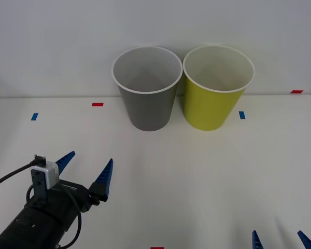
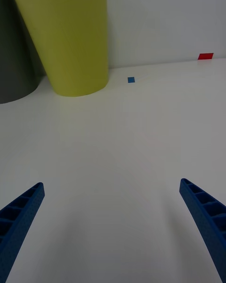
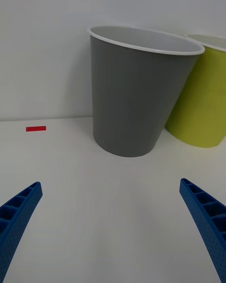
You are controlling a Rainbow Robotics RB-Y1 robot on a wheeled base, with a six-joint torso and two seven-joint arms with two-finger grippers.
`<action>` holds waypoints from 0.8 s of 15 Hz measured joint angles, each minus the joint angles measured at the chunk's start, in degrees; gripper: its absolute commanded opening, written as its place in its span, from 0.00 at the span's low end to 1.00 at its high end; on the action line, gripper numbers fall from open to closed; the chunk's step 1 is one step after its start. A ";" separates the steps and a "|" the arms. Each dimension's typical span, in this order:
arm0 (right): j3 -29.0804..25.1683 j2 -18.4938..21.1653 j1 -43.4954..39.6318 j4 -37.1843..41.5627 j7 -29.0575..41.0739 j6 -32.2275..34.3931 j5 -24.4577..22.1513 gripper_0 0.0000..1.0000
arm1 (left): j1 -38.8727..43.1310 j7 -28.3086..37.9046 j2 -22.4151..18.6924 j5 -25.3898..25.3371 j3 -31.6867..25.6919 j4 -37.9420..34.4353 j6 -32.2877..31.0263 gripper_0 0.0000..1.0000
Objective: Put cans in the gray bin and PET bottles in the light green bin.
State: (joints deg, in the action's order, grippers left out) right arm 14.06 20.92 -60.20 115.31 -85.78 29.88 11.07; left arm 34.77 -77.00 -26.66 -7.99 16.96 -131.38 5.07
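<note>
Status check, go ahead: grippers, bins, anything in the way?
Left gripper open, empty, raised near table's left. Right gripper open, at near edge. Gray bin and light green bin upright, side by side. Nothing blocking.

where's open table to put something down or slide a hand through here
The widest bare patch is the mid table, bordered by the gray bin and light green bin behind, the open left gripper on one side and the open right gripper at the near edge. It is crowded between the bins, whose rims nearly touch.
</note>
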 measured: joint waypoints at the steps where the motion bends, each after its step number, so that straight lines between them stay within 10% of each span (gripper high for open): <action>1: 0.00 0.00 0.00 0.00 0.00 0.00 0.00 1.00 | 0.50 1.07 -0.31 1.86 0.71 2.43 -3.29 1.00; 12: 0.00 0.00 0.00 0.00 0.00 0.00 0.00 1.00 | 12.38 -0.55 -0.66 9.03 0.93 7.53 -17.95 1.00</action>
State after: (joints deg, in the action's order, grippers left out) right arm 14.06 20.92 -60.20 115.31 -85.78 29.88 11.07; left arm 47.14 -77.56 -27.32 1.04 17.89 -123.85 -12.88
